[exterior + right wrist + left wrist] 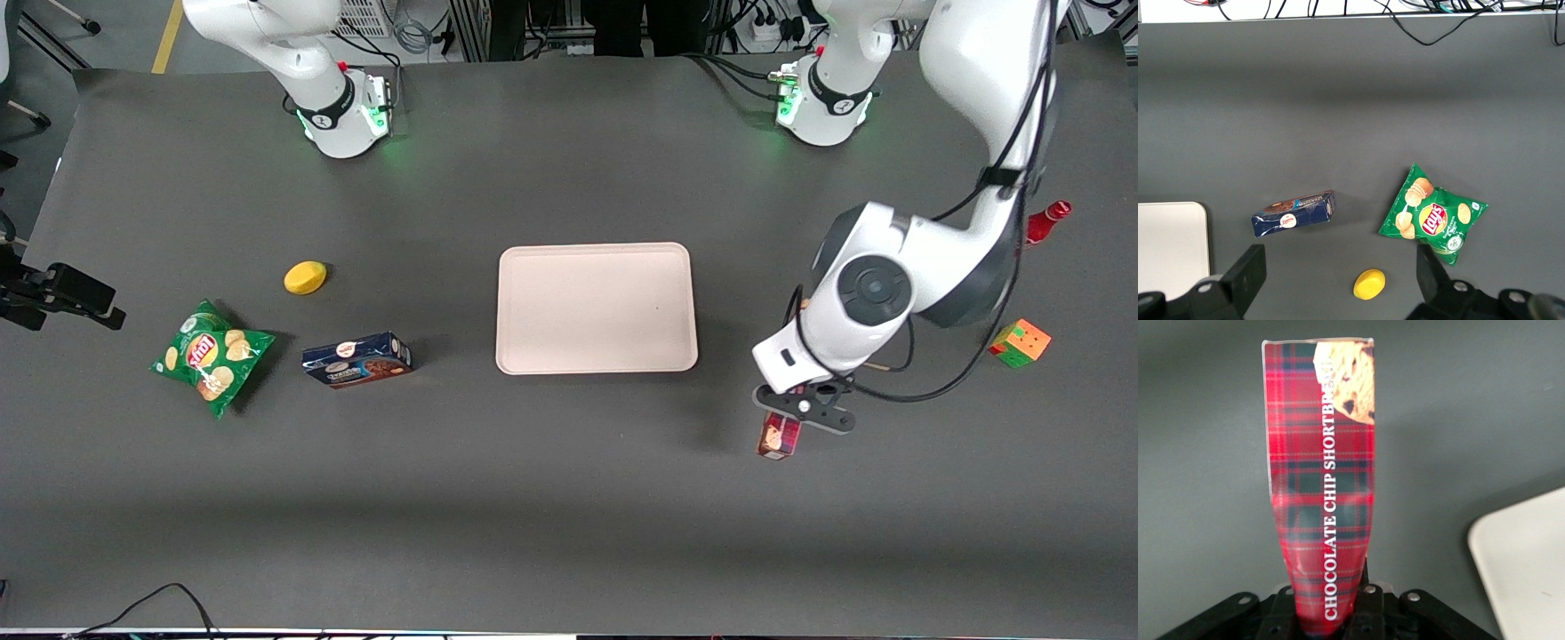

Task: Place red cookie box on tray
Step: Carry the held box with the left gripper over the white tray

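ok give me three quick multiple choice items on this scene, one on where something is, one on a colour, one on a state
1. Where is the red box?
A. on the tray
B. in the gripper, off the tray
C. beside the chips

2. What colour is the other cookie box?
A. dark blue
B. green
C. yellow

3. What state is the tray in?
A. bare
B. holding a box
C. holding chips

Answers:
1 B: the gripper is clamped on its end, toward the working arm's end of the table.
2 A: its carton is dark blue.
3 A: nothing lies on it.
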Controlling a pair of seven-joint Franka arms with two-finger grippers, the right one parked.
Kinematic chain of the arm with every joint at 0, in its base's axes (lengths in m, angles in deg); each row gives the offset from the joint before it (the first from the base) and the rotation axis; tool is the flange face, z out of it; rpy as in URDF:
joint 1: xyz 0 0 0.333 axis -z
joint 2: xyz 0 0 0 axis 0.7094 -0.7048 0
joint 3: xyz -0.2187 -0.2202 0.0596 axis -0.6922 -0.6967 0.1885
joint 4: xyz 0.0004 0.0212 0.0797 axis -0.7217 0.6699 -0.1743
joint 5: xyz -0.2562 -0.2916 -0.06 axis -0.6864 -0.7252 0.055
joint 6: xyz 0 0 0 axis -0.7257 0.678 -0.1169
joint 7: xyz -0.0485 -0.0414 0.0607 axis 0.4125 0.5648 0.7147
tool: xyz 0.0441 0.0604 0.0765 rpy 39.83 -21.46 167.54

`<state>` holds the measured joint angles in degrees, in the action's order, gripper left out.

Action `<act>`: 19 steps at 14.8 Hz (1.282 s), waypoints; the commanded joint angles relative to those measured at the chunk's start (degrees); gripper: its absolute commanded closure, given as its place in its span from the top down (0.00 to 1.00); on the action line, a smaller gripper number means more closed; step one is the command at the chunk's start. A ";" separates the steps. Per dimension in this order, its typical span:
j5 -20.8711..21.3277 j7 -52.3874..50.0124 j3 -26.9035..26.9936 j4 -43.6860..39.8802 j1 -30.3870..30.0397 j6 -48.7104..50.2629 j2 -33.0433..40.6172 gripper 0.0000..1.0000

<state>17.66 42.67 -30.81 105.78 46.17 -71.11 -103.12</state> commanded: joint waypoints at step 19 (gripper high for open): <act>-1.33 -41.60 -13.61 19.02 3.23 -17.73 2.55 0.00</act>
<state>12.11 7.41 -44.27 120.81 48.51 -82.29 -101.21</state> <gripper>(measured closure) 0.753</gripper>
